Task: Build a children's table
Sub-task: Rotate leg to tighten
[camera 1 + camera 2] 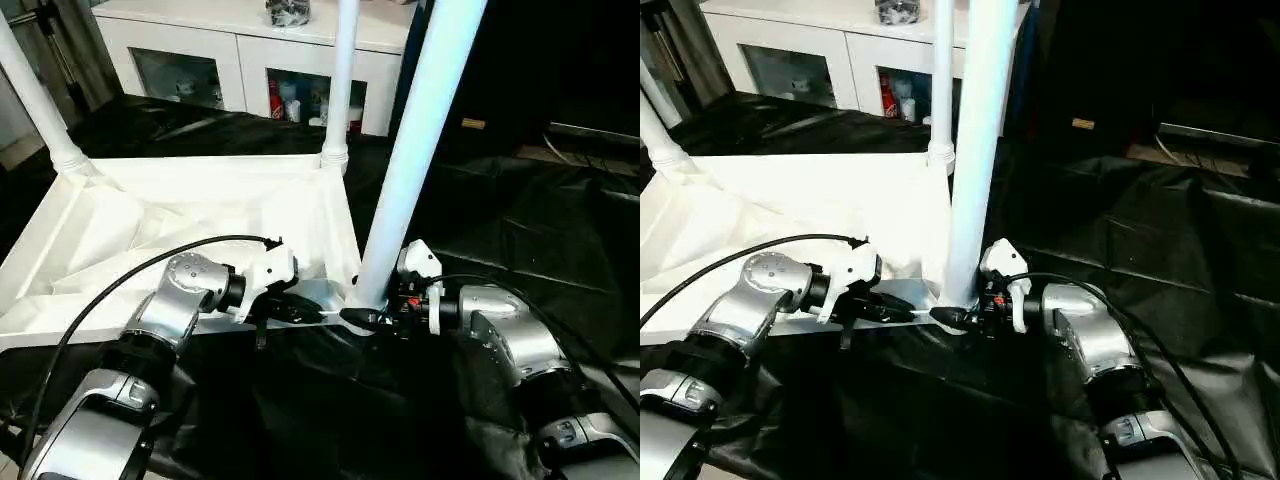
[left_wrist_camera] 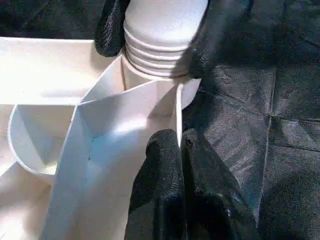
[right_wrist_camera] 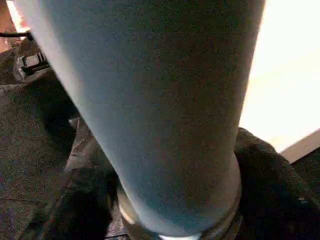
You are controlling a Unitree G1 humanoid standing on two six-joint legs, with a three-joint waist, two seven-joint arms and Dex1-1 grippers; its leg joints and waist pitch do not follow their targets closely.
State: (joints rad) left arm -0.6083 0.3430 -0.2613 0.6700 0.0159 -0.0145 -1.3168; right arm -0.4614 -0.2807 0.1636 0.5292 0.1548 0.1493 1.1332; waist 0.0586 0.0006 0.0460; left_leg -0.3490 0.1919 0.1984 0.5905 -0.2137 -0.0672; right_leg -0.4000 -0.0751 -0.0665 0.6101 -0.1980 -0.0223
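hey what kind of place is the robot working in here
Probably an indoor room used as a workspace: a white cabinet with glass doors stands behind, and black sheeting covers the floor under the upturned children's table.

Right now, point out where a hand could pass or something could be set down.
Free: the black sheet right of the near leg, and the tabletop underside between the far legs. Crowded: the near corner, where the left gripper and the right gripper meet.

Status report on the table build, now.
Left claw pinching the tabletop's edge wall. Right claw around the near leg's base, leg seated in corner socket. Two far legs in. No obstruction.
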